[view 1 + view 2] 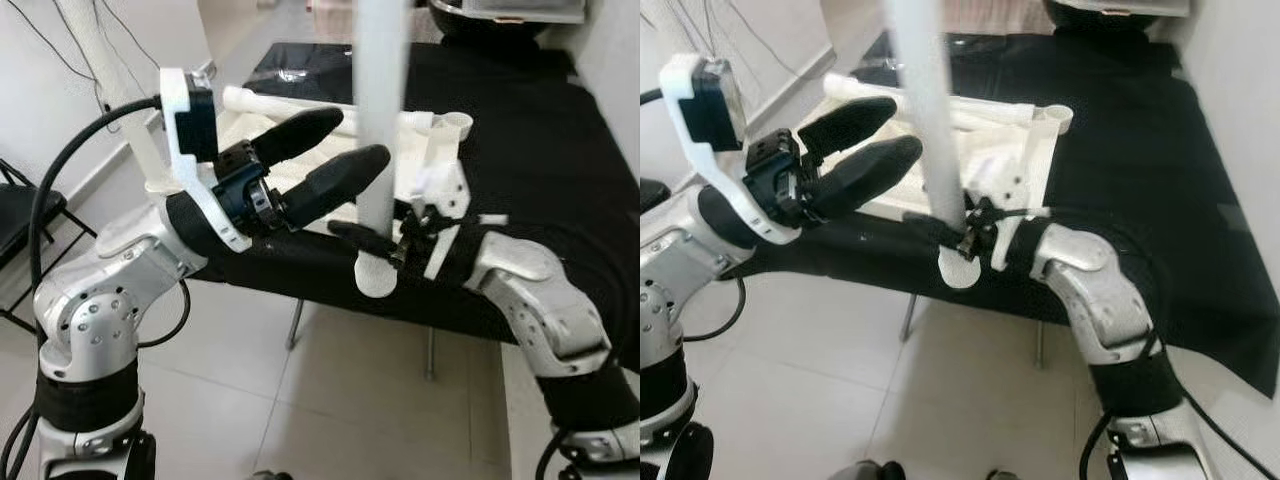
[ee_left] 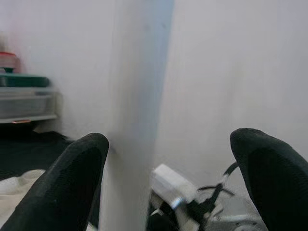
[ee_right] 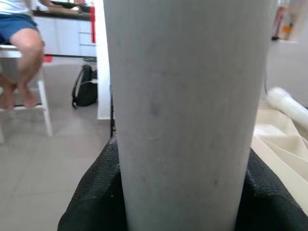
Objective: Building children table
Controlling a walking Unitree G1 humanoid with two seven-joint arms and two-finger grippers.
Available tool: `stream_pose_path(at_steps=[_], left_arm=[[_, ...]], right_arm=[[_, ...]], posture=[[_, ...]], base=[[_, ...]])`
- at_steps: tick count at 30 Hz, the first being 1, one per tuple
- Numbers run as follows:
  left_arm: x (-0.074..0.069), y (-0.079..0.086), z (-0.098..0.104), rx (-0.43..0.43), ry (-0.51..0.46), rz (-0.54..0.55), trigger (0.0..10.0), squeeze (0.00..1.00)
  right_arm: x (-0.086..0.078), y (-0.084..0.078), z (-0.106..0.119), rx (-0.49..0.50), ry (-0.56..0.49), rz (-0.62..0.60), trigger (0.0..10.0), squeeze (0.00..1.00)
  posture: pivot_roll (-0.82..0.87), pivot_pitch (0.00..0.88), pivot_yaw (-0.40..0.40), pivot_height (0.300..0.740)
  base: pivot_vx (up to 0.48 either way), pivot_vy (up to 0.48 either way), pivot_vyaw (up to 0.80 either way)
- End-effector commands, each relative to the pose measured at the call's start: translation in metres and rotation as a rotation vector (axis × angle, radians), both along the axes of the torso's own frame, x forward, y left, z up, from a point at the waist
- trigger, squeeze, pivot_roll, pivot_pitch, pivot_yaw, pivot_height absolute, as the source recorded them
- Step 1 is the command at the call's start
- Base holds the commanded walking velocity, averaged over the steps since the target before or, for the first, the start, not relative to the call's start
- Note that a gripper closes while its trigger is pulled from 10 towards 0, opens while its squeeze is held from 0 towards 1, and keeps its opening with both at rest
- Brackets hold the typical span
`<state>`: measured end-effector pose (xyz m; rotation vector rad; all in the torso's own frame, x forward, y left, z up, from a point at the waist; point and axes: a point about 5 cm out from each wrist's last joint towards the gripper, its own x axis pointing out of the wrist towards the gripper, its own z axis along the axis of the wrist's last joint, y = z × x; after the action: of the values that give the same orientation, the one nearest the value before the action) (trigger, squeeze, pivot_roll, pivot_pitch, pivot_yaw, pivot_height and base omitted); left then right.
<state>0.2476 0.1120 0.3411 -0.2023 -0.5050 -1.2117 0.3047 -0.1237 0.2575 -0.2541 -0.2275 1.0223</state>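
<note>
Black-draped counter (image 1: pixel 560 150) fills upper right of frame, pale tiled floor below. White tabletop (image 1: pixel 980 165) lies upside down on it at upper centre, corner socket (image 1: pixel 1058 118) facing up. Right gripper (image 1: pixel 385 240) clamped on white table leg (image 1: pixel 378 110), held upright at frame centre, foot end low. Left gripper (image 1: pixel 335 150) spread wide beside leg, holding nothing. Step: fitting leg. Next: probably close left gripper on leg.
</note>
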Motion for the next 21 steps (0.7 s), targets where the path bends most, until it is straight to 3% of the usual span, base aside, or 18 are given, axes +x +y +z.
stream_pose_path(at_steps=[1, 5, 13, 15, 21], left_arm=[[0.002, 0.004, 0.002, 0.035, -0.017, 0.026, 10.0, 0.00], [0.009, 0.001, 0.005, 0.038, -0.008, 0.033, 10.0, 0.00], [0.016, -0.003, 0.003, 0.065, 0.003, 0.058, 10.0, 0.00], [0.021, -0.005, 0.000, 0.066, 0.020, 0.081, 0.0, 0.00], [0.024, -0.007, -0.002, 0.070, 0.030, 0.080, 0.0, 0.00]], right_arm=[[-0.009, 0.013, 0.002, -0.021, -0.036, 0.078, 10.0, 0.00], [-0.018, 0.024, 0.001, -0.037, -0.056, 0.146, 10.0, 0.00], [-0.022, 0.031, -0.002, -0.064, -0.079, 0.162, 10.0, 0.00], [-0.022, 0.033, -0.005, -0.075, -0.083, 0.164, 10.0, 0.00], [-0.018, 0.033, -0.007, -0.083, -0.088, 0.123, 10.0, 0.00]], posture=[[0.06, 0.098, 0.035, 0.740], [0.06, 0.097, 0.040, 0.740], [0.05, 0.098, 0.048, 0.740], [0.05, 0.098, 0.049, 0.740], [0.05, 0.097, 0.049, 0.740]], base=[[0.000, 0.000, 0.00], [0.000, 0.000, 0.00], [0.000, 0.000, 0.00], [0.000, 0.000, 0.00], [0.000, 0.000, 0.00]])
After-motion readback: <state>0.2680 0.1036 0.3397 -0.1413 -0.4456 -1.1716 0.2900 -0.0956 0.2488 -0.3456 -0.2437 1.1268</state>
